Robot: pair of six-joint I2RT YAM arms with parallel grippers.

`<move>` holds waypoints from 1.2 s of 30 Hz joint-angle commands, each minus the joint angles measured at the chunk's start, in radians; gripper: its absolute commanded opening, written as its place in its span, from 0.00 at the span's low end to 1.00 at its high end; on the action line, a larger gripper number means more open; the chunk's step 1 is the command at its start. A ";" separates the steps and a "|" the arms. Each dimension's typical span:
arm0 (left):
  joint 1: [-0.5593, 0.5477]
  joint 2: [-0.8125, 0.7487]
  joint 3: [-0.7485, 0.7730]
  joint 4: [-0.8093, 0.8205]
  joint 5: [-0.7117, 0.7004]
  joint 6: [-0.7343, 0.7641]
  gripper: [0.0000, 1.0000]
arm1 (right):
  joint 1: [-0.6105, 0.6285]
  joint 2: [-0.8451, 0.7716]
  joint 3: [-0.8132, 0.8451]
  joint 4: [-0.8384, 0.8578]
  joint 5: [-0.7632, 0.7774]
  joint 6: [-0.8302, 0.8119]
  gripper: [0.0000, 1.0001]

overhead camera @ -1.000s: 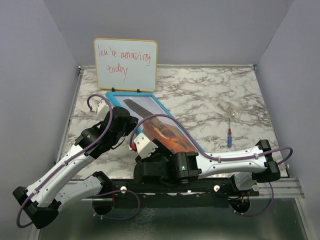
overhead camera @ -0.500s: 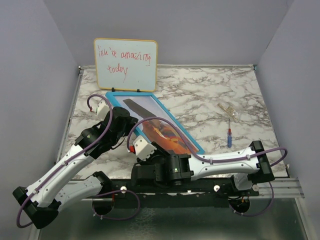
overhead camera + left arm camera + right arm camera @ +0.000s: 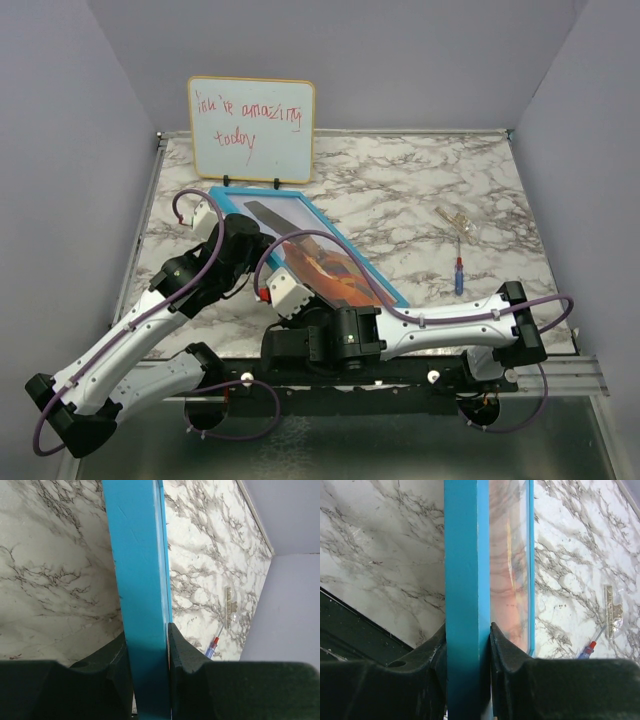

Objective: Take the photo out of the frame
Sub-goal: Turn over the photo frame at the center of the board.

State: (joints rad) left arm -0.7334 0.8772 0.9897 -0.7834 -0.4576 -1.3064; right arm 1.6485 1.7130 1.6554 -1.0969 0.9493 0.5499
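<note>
The frame with its bright blue rim is held tilted above the marble table, front face up. The photo shows orange and red behind the glass. My left gripper is shut on the frame's left rim; in the left wrist view the blue rim runs between its pads. My right gripper is shut on the near rim; in the right wrist view the rim sits between its pads, with the photo pale orange under the glass.
A small whiteboard with red handwriting stands at the back left, just behind the frame. A red-and-blue screwdriver and a clear clip lie on the table's right side. Grey walls close in the table.
My right arm has drawn a little left and toward the near edge and has now closed on the frame. The frame's near end shifted slightly with it. The left arm has hardly moved.
</note>
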 commanded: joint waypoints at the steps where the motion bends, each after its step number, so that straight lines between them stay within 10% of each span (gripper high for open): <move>1: -0.003 -0.017 0.003 -0.030 -0.073 0.114 0.00 | 0.010 0.018 0.032 -0.038 -0.001 0.081 0.20; 6: -0.003 -0.050 -0.010 -0.010 -0.088 0.111 0.06 | 0.010 -0.003 0.029 -0.003 -0.002 0.087 0.05; 21: -0.004 -0.130 -0.002 0.032 -0.147 0.187 0.92 | -0.061 -0.158 -0.087 0.213 -0.126 0.032 0.01; 36: -0.004 -0.218 -0.029 0.031 -0.213 0.185 0.99 | -0.259 -0.323 -0.150 0.397 -0.317 0.011 0.01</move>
State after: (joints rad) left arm -0.7353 0.6582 0.9699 -0.7567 -0.6292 -1.1427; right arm 1.4345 1.4601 1.5410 -0.9478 0.7189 0.4728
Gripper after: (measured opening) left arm 0.990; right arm 0.299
